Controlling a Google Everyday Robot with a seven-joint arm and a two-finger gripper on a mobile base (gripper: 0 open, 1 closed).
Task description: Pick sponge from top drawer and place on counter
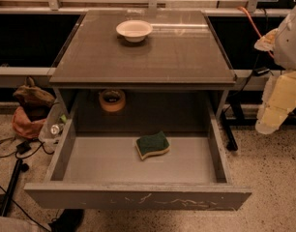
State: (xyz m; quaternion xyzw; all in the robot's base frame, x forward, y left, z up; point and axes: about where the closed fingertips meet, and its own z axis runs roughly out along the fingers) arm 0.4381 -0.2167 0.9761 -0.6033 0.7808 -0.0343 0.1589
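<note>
The sponge (152,145), dark green face over yellow foam, lies flat on the grey floor of the open top drawer (90,161), a little right of the middle. The drawer is pulled out, its scuffed front panel nearest the camera. The counter (177,57) is the grey-brown tabletop right above and behind the drawer. My gripper (273,115) hangs at the far right of the view, outside the drawer's right wall and above the floor, well apart from the sponge. It holds nothing that I can see.
A white bowl (134,30) stands on the counter near its back. A roll of tan tape (112,100) sits at the drawer's back left. Bags and cables (29,112) lie on the floor to the left. A black stand leg (230,134) is to the right.
</note>
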